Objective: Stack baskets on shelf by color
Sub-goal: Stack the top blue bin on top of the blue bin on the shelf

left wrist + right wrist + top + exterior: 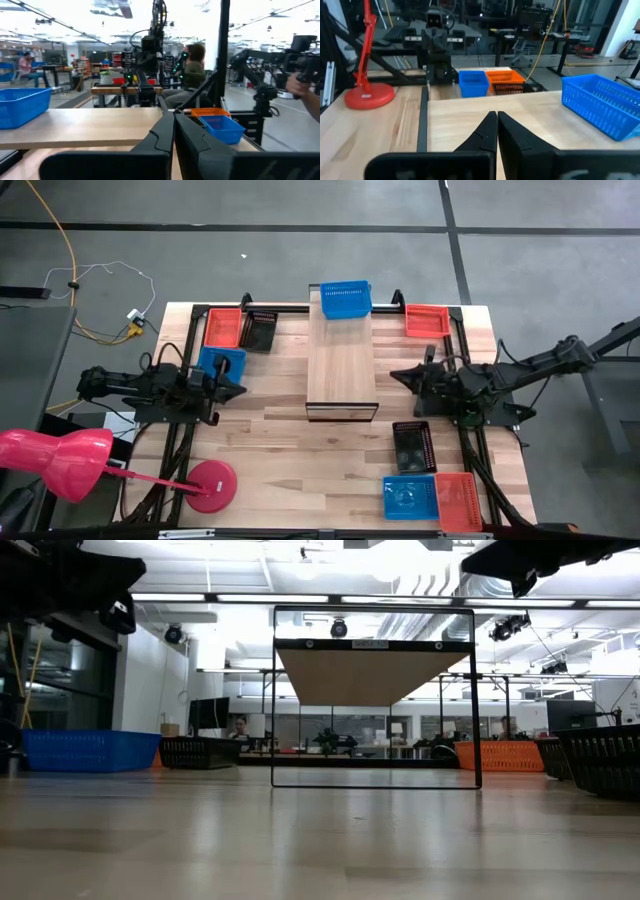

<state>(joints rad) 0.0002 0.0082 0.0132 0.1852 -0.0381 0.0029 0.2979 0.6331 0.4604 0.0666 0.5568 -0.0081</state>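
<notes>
Currently, from the high view, you have one blue basket [346, 299] on the far end of the shelf [341, 370], whose long axis runs from near to far down the middle of the counter [290, 440]. The left tool [236, 390] hangs just beside a second blue basket [219, 363] on its own side; a red-orange basket [223, 327] and a black basket [260, 330] lie beyond. The right tool [399, 375] waits by the shelf's other edge, with a black basket [412, 445] nearer the front.

At counter level, the low view shows the shelf [375, 675] raised on its black frame, and the grippers are in sight along the top edge.

In the left wrist view, the left tool's fingers [165, 135] are pressed together, holding nothing.

In the right wrist view, the right tool's fingers [487, 131] are likewise closed and empty.

Judgement: the left arm is nearer the loose blue basket.
</notes>
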